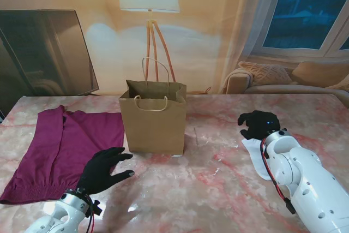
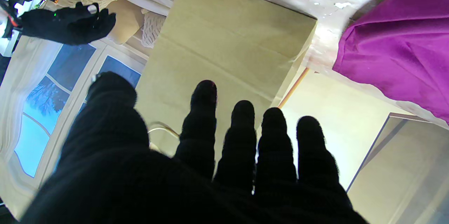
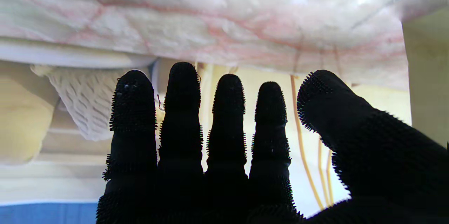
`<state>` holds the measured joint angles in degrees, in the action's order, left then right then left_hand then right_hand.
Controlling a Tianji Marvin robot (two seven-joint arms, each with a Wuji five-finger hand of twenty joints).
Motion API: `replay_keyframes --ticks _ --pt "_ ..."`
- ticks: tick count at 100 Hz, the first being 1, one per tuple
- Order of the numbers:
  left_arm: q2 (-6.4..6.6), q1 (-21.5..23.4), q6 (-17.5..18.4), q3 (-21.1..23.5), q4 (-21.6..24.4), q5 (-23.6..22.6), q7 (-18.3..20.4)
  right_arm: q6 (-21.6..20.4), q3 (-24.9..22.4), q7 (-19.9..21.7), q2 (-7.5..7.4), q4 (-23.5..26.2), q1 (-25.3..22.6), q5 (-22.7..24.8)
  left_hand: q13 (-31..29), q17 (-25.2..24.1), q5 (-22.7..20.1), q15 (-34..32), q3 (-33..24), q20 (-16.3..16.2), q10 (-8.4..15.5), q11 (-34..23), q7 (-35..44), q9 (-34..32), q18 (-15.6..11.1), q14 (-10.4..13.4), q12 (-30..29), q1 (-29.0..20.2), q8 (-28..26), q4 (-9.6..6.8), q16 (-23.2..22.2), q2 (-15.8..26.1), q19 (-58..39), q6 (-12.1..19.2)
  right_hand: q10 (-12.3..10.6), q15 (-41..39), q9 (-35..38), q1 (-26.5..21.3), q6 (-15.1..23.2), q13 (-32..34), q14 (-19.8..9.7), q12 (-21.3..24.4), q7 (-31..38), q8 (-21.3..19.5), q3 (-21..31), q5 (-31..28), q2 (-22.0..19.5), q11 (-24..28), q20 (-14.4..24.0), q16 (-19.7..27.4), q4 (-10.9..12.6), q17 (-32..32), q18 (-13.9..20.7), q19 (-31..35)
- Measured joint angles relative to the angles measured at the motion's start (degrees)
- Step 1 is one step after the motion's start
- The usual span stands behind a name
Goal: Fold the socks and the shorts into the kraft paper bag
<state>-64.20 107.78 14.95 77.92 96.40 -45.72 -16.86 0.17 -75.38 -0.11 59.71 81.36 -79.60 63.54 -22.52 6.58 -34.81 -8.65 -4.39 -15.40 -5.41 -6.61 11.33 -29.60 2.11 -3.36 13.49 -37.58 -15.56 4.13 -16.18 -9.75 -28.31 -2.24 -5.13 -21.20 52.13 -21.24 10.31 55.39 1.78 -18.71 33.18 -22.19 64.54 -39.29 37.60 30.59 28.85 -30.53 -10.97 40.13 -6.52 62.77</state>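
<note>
While I look down from the stand, I count one kraft paper bag [image 1: 153, 123] standing upright mid-desk, one pair of magenta shorts [image 1: 60, 151] spread flat to its left, and one white piece [image 1: 256, 155] beside my right forearm that I take for a sock; the arm covers part of it, so I cannot tell whether it is one sock or two. My left hand [image 1: 103, 169] lies nearer to me than the bag, by the shorts' edge, fingers spread and holding nothing. My right hand [image 1: 259, 124] sits well right of the bag, at the white piece's far end, fingers curled; whether it touches the fabric I cannot tell.

Through the left wrist camera, one bag face [image 2: 224, 52] fills the middle, one corner of the shorts [image 2: 400, 48] shows beside it, and four fingers [image 2: 242, 136] plus the thumb stand apart.

From the right wrist camera, four fingers [image 3: 228, 118] lie side by side with the thumb set apart, the pink-veined desk [image 3: 210, 27] beyond; a bit of the white piece shows at the top edge.
</note>
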Motion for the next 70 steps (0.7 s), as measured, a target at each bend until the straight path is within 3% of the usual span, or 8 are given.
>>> replay_keyframes --ticks 21,29,43,58,70 --pt "0.00 0.1 0.0 0.0 0.1 0.0 0.0 0.6 2.2 -0.3 -0.43 -5.3 0.4 -0.8 0.0 0.0 0.0 0.0 0.0 0.0 0.0 0.0 0.0 0.0 0.0 0.0 0.0 0.0 0.0 0.00 0.0 0.0 0.0 0.0 0.6 -2.2 3.1 -0.6 0.6 3.0 0.5 0.7 2.1 1.6 0.7 -2.4 0.0 1.1 -3.8 0.0 0.0 3.4 0.0 1.5" --pt "0.00 0.1 0.0 0.0 0.1 0.1 0.0 0.6 3.5 -3.7 -0.46 -8.4 1.0 -1.2 0.0 0.0 0.0 0.0 0.0 0.0 0.0 0.0 0.0 0.0 0.0 0.0 0.0 0.0 0.0 0.00 0.0 0.0 0.0 0.0 0.6 -1.9 0.5 -1.1 0.7 2.9 0.5 1.5 1.3 1.5 1.5 0.4 -1.0 -0.4 -4.8 0.6 0.0 3.2 0.1 1.5" --pt "0.01 0.0 0.0 -0.2 0.0 0.1 0.0 1.1 6.9 -12.7 -0.42 -15.3 3.1 -2.1 0.0 0.0 0.0 0.0 0.0 0.0 0.0 0.0 0.0 0.0 0.0 0.0 0.0 0.0 0.0 0.00 0.0 0.0 0.0 0.0 0.6 0.5 -7.6 -2.2 0.0 -2.5 0.4 1.9 -0.2 2.2 1.5 7.8 -2.4 -1.6 -5.0 1.3 0.0 -0.8 0.2 1.5" --pt "0.02 -0.2 -0.1 -0.8 -0.3 0.3 -0.1 3.5 10.8 -13.4 -0.42 -19.3 5.8 -2.1 0.0 0.0 0.0 0.0 0.0 0.0 0.0 0.0 0.0 0.0 0.0 0.0 0.0 0.0 0.0 0.00 0.0 0.0 0.0 0.0 0.5 1.6 -13.2 -4.1 0.2 -6.3 -0.6 1.9 -0.3 2.9 3.8 13.2 -2.4 -2.7 -4.6 2.0 0.0 -3.5 0.2 1.5" --pt "0.02 -0.3 -0.2 -0.9 -0.4 0.4 0.1 6.0 14.5 -13.4 -0.41 -22.0 8.4 -3.1 0.0 0.0 0.0 0.0 0.0 0.0 0.0 0.0 0.0 0.0 0.0 0.0 0.0 0.0 0.0 0.00 0.0 0.0 0.0 0.0 0.2 5.2 -16.7 -6.1 -0.5 -17.8 -2.0 1.9 -0.1 4.5 5.8 15.0 -1.1 -2.4 -2.6 4.3 0.0 -10.5 0.4 -0.6"
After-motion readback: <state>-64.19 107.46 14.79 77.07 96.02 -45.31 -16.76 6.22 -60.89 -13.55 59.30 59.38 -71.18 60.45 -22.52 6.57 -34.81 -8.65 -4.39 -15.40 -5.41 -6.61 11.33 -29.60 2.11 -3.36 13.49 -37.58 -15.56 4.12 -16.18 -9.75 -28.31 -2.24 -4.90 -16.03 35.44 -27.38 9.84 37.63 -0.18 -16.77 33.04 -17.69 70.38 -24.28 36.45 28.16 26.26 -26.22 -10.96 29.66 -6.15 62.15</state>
